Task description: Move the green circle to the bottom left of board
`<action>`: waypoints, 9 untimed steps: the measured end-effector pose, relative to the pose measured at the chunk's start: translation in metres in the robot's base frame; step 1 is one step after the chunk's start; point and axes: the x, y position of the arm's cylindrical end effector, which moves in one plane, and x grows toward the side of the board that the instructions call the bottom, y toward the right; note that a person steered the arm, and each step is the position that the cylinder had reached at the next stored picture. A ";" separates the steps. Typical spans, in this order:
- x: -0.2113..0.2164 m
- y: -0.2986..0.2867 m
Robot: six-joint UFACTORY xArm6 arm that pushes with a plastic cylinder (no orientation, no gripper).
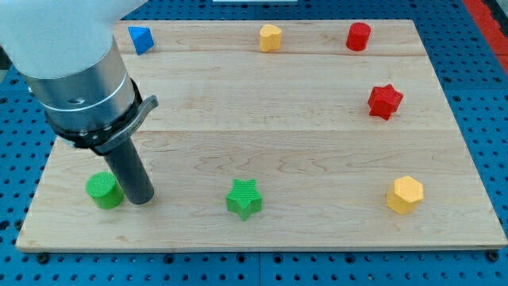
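Note:
The green circle (104,190) sits on the wooden board (270,119) near the view's bottom left corner. My tip (141,199) stands just to the right of the green circle, touching or almost touching its side. The rod rises from there up to the large grey arm body at the view's top left.
A green star (244,199) lies at bottom centre. A yellow hexagon (405,195) is at bottom right. A red star (385,101) is at right. A red cylinder (358,36), a yellow heart (271,37) and a blue block (140,39) line the top edge.

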 end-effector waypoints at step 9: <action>-0.053 0.076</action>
